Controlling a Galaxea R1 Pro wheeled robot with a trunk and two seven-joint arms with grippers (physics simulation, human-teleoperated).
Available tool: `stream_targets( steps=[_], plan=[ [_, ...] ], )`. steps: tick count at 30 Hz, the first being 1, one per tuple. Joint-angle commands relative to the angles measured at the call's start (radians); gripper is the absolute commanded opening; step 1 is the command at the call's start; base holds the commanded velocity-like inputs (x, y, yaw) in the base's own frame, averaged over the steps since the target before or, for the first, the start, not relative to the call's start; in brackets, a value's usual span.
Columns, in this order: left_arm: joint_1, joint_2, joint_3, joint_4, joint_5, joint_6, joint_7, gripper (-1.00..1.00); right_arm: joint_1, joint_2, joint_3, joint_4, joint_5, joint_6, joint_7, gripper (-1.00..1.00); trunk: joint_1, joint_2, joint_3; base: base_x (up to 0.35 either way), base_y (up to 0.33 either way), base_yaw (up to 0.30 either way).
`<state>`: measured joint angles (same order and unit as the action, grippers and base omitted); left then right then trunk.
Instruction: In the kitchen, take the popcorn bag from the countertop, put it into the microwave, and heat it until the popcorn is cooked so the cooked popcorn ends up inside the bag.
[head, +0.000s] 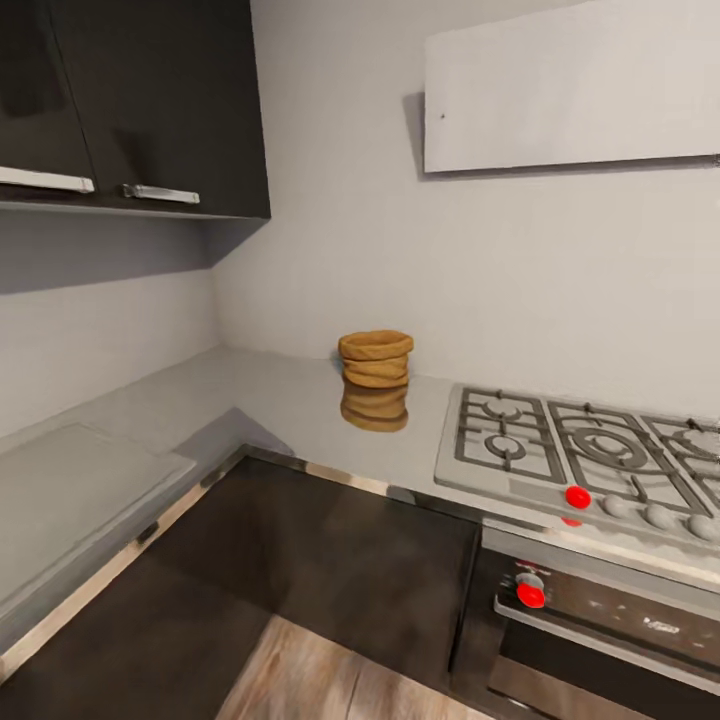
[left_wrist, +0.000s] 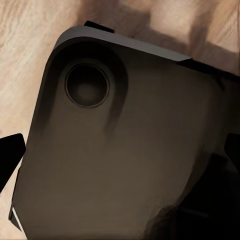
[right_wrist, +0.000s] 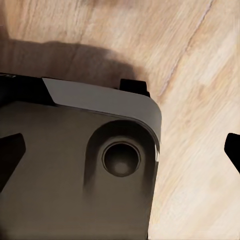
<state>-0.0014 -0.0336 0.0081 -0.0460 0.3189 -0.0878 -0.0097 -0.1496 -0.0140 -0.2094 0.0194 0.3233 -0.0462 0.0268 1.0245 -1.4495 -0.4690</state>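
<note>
Popcorn bag (head: 376, 360) stood upright on the counter (head: 290, 400), just left of the gas hob (head: 590, 450), near the wall. Looked light, soft, crushable; best pinched at the thick rolled rim. Both pincers spread wide over the robot's base (left_wrist: 115, 160), nothing held.

squat tan-orange burlap popcorn bag (head: 376, 360): coarse, woven, matt
flat grey steel-like countertop (head: 290, 405): smooth, mirrors the bag
steel gas hob (head: 590, 450), beside the bag: brushed metal
floor (right_wrist: 200, 75): pale wood grain
</note>
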Motion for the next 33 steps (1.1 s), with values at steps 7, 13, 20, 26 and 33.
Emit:
stream_targets(
  steps=[7, 13, 20, 26, 33],
  plan=[
    [0.0, 0.0, 0.006, -0.001, 0.005, -0.007, -0.001, 1.0, -0.001, -0.001, -0.01, 0.002, 0.007, -0.006, 0.002, 1.0, 0.001, 0.0, -0.001, 0.193, 0.092, -0.241],
    [0.0, 0.0, 0.008, -0.002, 0.006, -0.009, 0.0, 1.0, -0.001, -0.001, -0.01, 0.002, 0.007, -0.007, 0.002, 1.0, 0.001, 0.0, -0.001, 0.009, 0.004, -0.241],
    [0.0, -0.002, 0.009, -0.002, 0.008, -0.012, 0.006, 1.0, -0.001, -0.001, -0.009, 0.002, 0.007, -0.009, 0.002, 1.0, 0.001, 0.0, -0.001, 0.0, 0.0, -0.241],
    [0.0, -0.003, 0.011, -0.002, 0.01, -0.012, 0.01, 1.0, -0.001, 0.001, -0.008, 0.002, 0.007, -0.013, 0.001, 1.0, 0.001, 0.0, -0.001, 0.0, 0.0, -0.241],
    [0.0, -0.006, 0.013, 0.0, 0.011, -0.012, 0.014, 1.0, -0.001, 0.001, -0.01, 0.001, 0.009, -0.014, 0.001, 1.0, 0.001, 0.0, -0.001, 0.0, 0.0, -0.097]
  ],
)
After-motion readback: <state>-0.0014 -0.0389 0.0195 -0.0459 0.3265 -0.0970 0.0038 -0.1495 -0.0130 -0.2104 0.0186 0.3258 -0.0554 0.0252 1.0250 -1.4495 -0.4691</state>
